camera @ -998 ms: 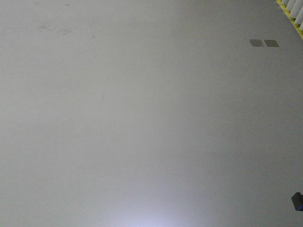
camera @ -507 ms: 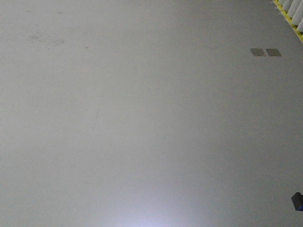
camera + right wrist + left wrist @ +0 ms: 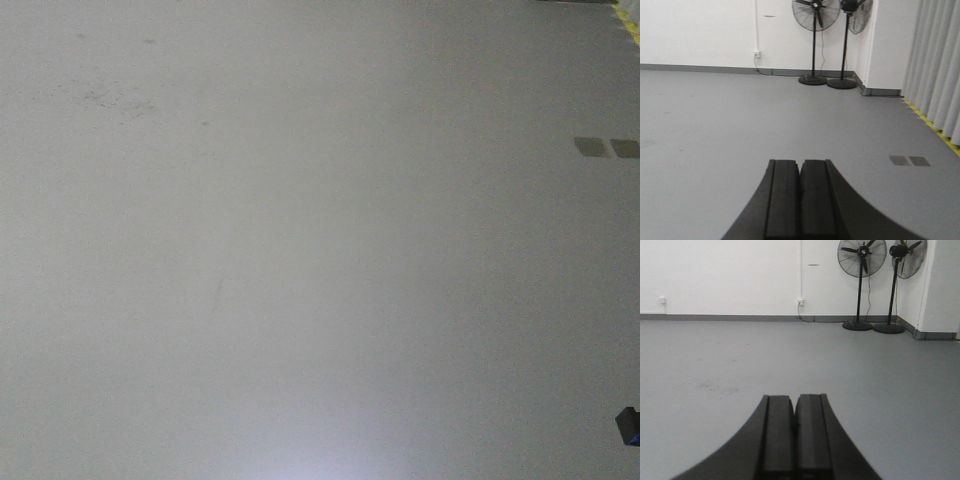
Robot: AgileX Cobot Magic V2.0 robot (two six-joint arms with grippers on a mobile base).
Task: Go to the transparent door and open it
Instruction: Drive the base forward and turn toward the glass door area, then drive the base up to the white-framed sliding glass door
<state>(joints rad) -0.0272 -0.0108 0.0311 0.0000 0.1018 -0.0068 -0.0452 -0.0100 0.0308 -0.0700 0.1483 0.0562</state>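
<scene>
- While the front camera looked down on bare grey floor (image 3: 300, 250), faint scuff marks (image 3: 110, 98) sat at upper left. A pair of dark square floor plates (image 3: 608, 148) lay side by side at far right. A sliver of yellow line (image 3: 634, 35) clipped the top right corner, and a small dark block with a blue edge (image 3: 628, 425) poked in at lower right.
- Over on the left wrist view, the left gripper (image 3: 795, 407) filled the bottom of the picture, its two black fingers pressed flat together with nothing between them.
- Behind it ran a white wall (image 3: 730, 275) with a grey skirting. A wall socket (image 3: 662, 300) sat at far left and a second outlet (image 3: 800, 302) under a vertical conduit at mid-frame. Two black pedestal fans (image 3: 861, 255) stood next to each other in the right corner.
- On the right wrist view, the right gripper (image 3: 800, 172) showed the same picture: pads closed against each other, gripping nothing.
- Off to its right, a grey pleated curtain (image 3: 935, 65) hung down the edge, with the yellow line running along its foot and the floor plates just inside that.
- And the transparent door showed in none of the three views, so its place could not be told.
</scene>
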